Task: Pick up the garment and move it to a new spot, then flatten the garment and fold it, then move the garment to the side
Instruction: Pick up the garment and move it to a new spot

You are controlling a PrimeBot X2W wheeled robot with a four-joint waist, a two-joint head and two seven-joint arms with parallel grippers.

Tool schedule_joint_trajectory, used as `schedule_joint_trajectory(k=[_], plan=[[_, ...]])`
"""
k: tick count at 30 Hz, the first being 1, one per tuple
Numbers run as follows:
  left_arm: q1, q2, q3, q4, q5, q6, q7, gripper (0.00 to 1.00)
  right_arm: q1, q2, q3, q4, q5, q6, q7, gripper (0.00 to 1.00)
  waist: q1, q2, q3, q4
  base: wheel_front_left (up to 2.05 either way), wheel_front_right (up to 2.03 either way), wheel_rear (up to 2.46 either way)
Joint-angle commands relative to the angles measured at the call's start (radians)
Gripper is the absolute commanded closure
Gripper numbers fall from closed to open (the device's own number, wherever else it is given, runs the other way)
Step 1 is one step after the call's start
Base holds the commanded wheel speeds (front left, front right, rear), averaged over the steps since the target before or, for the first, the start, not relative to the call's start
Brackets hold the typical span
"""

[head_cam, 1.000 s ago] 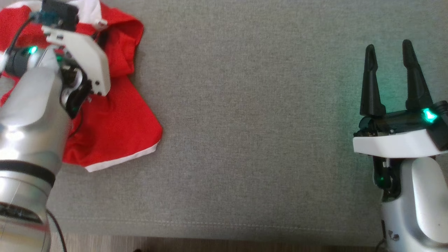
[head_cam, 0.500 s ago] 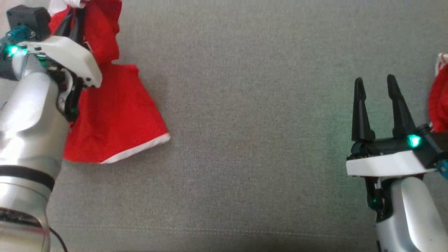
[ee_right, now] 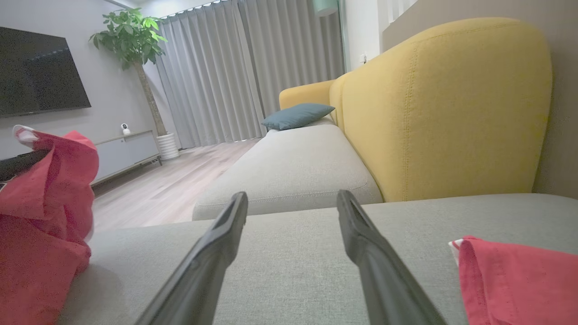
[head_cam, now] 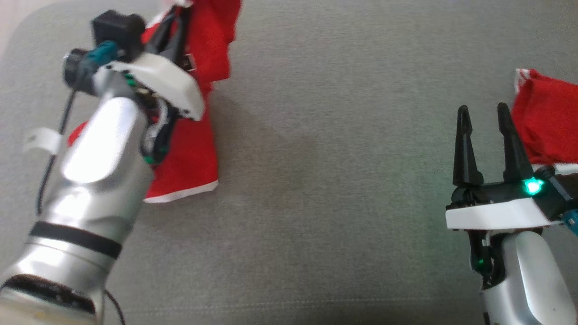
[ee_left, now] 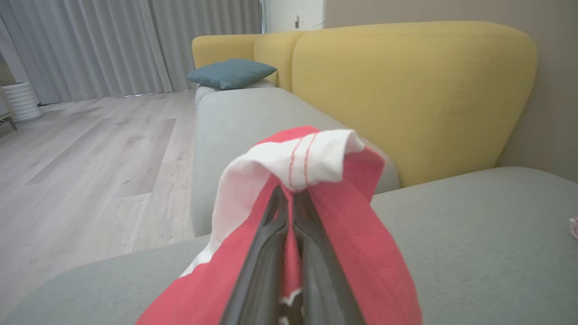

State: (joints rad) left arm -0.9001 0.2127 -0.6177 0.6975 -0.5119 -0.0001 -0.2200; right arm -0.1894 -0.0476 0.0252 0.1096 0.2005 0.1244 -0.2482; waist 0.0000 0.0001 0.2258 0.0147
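The garment (head_cam: 192,158) is red with white trim. My left gripper (head_cam: 177,20) is shut on its upper part and holds it up over the grey sofa seat (head_cam: 334,180), with the lower hem touching the seat. In the left wrist view the two fingers (ee_left: 271,253) pinch red cloth, and a white band of the garment (ee_left: 302,155) folds over their tips. My right gripper (head_cam: 482,113) stands open at the lower right with nothing between its fingers. In the right wrist view the held garment (ee_right: 43,225) hangs at the left, well away from the open right gripper (ee_right: 291,198).
A second red cloth with white trim (head_cam: 548,119) lies on the seat just right of my right gripper, also seen as the red cloth (ee_right: 515,280). A yellow backrest (ee_left: 406,90) stands behind the seat. A teal cushion (ee_right: 298,115) lies further along. Wooden floor (ee_left: 90,149) lies beyond the seat's left edge.
My left gripper has lifted the garment's upper part off the seat and carried it up and rightward. The head camera has turned too, bringing the second red cloth into view. The right gripper stays open.
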Motion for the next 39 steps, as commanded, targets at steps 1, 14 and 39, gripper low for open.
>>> schedule_joint_trajectory(k=[1, 14, 39], plan=[[-0.033, 0.024, 0.024, -0.039, 0.008, 0.007, 0.002, 1.00, -0.009, -0.003, 0.026, -0.029, 0.006, 0.006, -0.009, 0.00, 0.0000, -0.0001, -0.001, -0.021, 0.00, 0.00, 0.00], [-0.047, -0.106, -0.046, -0.203, 0.019, 0.073, 0.063, 1.00, -0.031, -0.003, 0.060, -0.020, 0.064, 0.006, -0.013, 0.00, 0.0000, -0.0001, -0.003, -0.190, 0.00, 0.00, 0.00], [-0.100, -0.136, -0.103, 0.052, 0.047, 0.079, -0.012, 0.00, -0.050, -0.003, 0.093, -0.024, 0.093, 0.006, -0.013, 0.00, 0.0000, -0.0001, 0.071, -0.270, 0.00, 0.00, 0.00]])
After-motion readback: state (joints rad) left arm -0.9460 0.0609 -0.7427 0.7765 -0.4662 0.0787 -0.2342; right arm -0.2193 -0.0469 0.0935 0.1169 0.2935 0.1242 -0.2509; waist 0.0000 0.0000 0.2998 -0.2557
